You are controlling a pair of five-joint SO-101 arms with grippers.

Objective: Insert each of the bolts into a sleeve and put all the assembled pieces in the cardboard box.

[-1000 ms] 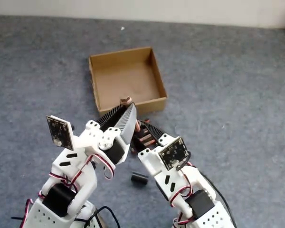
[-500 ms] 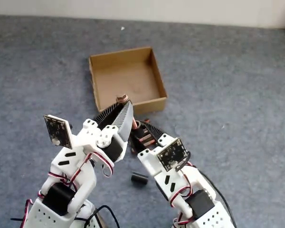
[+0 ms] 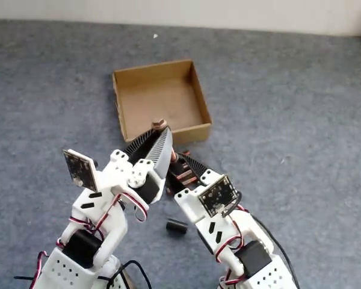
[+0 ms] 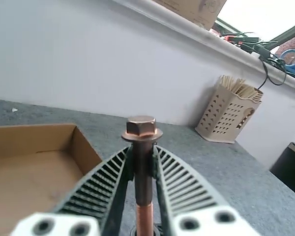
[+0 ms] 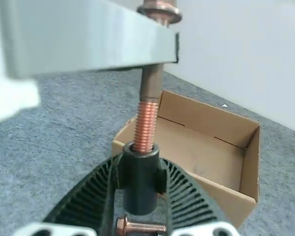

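My left gripper (image 4: 142, 147) is shut on a copper bolt (image 4: 142, 130), held upright with its hex head on top. In the right wrist view the bolt's threaded end (image 5: 146, 129) goes into the top of a black sleeve (image 5: 139, 183), which my right gripper (image 5: 139, 169) is shut on from the side. From above, both grippers (image 3: 160, 133) (image 3: 177, 161) meet just in front of the open cardboard box (image 3: 195, 131). A second copper bolt (image 5: 137, 227) lies on the carpet under the right gripper. A loose black sleeve (image 3: 176, 227) lies between the two arm bases.
The box (image 5: 206, 191) has nothing inside it. Grey carpet (image 3: 301, 120) covers the whole floor, with open room right of the box. A beige holder of sticks (image 4: 226, 118) stands by the far wall.
The left gripper with the bolt swayed slightly left and then back right, and its wrist shifted a little right. The right arm has stayed put.
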